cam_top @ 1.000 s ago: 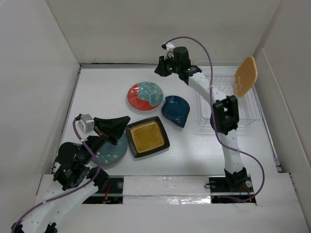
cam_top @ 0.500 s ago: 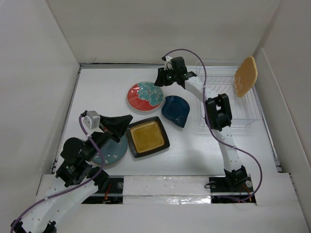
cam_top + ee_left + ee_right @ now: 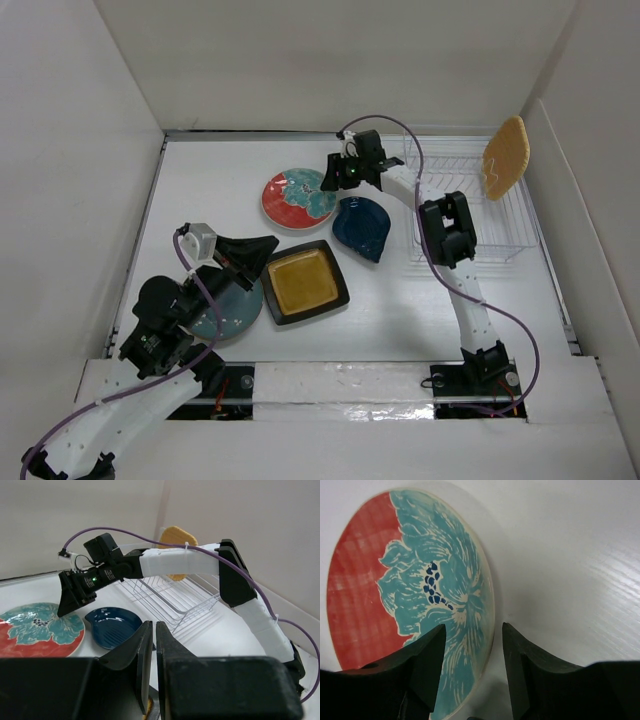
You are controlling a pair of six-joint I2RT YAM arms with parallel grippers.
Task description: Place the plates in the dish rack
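The red plate with teal flowers lies flat at the back middle of the table. My right gripper is open just above its right rim. In the right wrist view one finger stands over the plate and the other over the bare table, not touching. The orange-yellow plate stands upright in the wire dish rack. The dark blue leaf plate, the black square plate and the grey-teal plate lie on the table. My left gripper is shut and empty, above the square plate's left edge.
White walls enclose the table on three sides. The rack sits against the right wall. The right arm stretches across the rack's front. The blue plate lies between the red plate and the rack.
My right gripper has swung from the back wall down and forward to the red plate's right rim. My left gripper has shifted slightly right, still shut.
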